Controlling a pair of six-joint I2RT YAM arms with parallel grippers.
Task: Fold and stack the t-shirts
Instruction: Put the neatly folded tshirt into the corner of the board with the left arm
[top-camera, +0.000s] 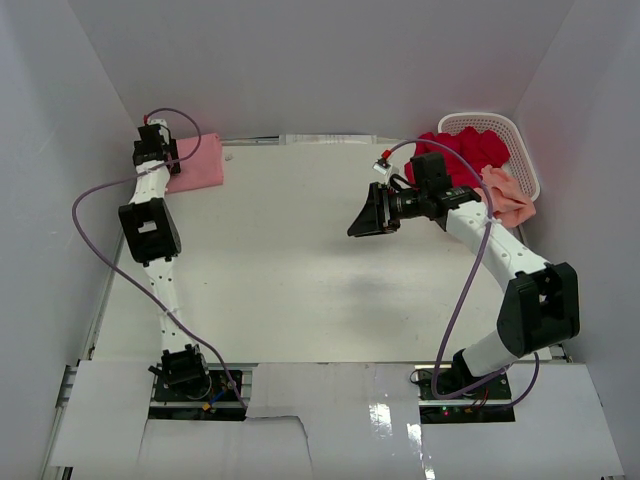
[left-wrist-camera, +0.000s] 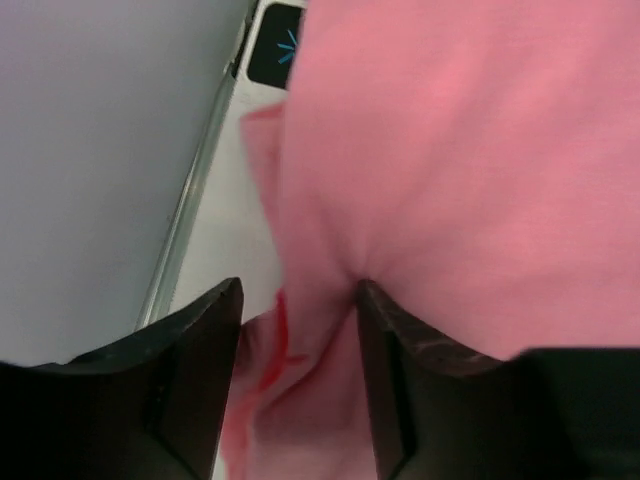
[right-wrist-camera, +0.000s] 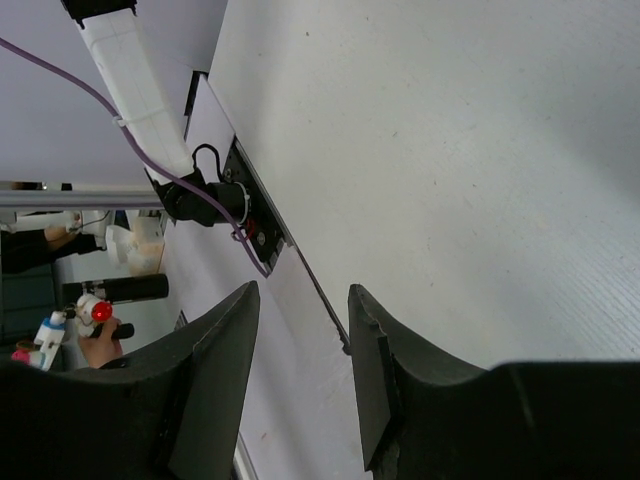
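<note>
Over a white table (top-camera: 300, 270) two arms reach from its near edge. At the table's far right corner sits a basket (top-camera: 508, 128), with a red shirt (top-camera: 465, 155) heaped inside and a peach shirt (top-camera: 510, 200) draped over its near rim. At the table's far left corner lies a pink shirt (top-camera: 200, 165), folded. The left gripper (left-wrist-camera: 298, 290) rests on it, jaws apart, cloth bunched between them. The right gripper (right-wrist-camera: 303, 292) hangs above the table's right half, jaws apart and empty.
</note>
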